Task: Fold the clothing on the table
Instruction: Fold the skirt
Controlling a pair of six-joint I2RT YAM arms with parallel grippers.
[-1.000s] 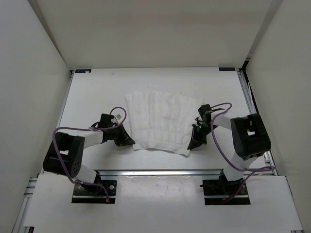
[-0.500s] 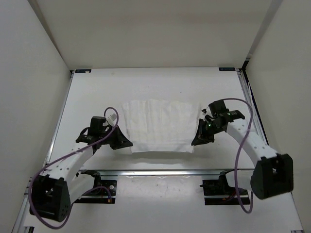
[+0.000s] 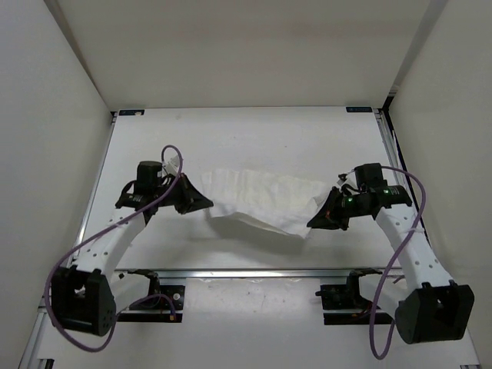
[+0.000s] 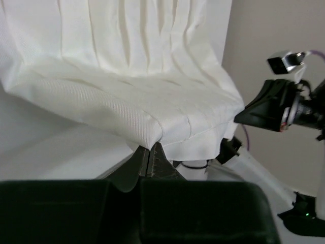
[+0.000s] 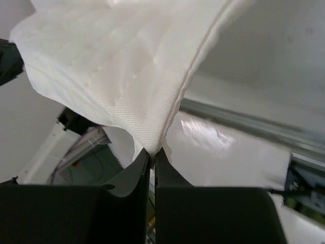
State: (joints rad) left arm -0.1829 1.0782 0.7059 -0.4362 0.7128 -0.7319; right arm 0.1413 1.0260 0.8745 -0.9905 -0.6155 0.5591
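- We see the left gripper with its jaws pinched tight on one corner of the clothing.
- The right gripper is clamped likewise on the opposite corner.
- The clothing spans between both jaws, sagging over the table.

No readable text anywhere (views perhaps too coarse).

white clothing, lifted, sagging above table

one clothing, one table, two arms
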